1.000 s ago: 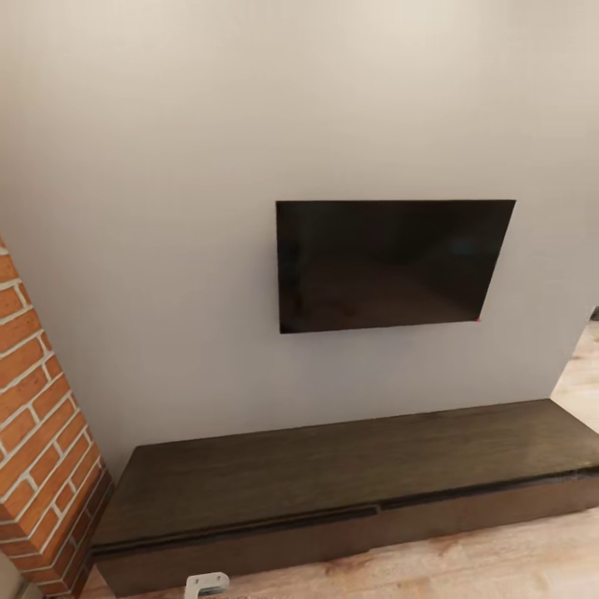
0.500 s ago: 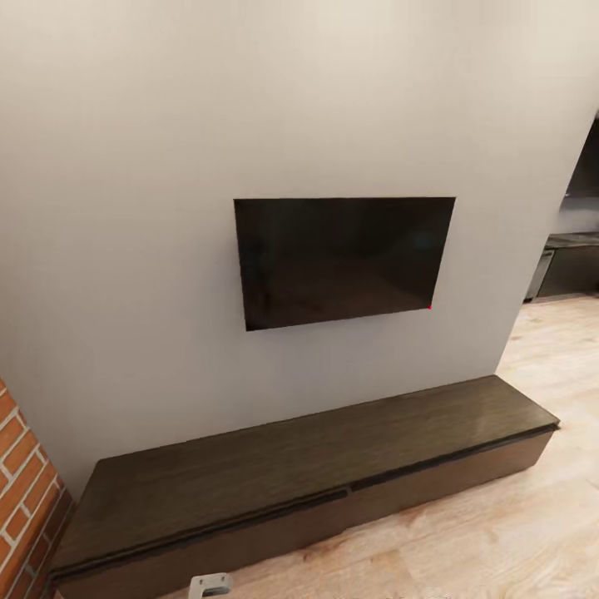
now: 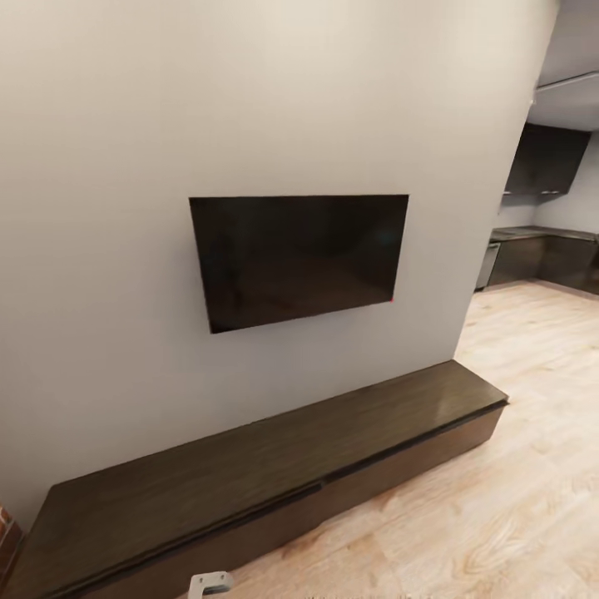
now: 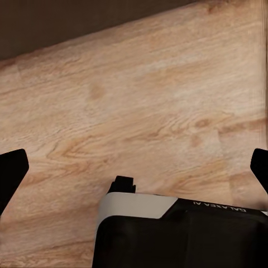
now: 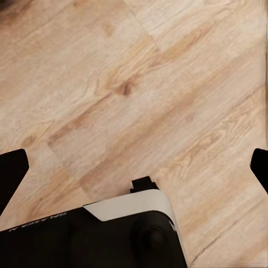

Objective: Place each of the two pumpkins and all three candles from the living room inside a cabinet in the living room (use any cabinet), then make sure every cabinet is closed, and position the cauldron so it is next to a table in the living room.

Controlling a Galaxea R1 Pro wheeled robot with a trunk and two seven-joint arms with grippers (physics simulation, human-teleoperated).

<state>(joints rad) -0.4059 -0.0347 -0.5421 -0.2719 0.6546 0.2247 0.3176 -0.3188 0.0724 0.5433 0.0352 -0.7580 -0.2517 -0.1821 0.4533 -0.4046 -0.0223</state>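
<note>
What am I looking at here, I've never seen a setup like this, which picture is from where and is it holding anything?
These are simulator renders from a wheeled robot with two arms. The large picture comes from its head camera: a grey wall with a dark television, and below it the cabinet, long, low, dark brown, nothing on its top, fronts apparently shut. The other two come from cameras near each hand, looking down at the wooden floor. The left hand and the right hand are both open, black fingertips at the picture edges, holding nothing.
</note>
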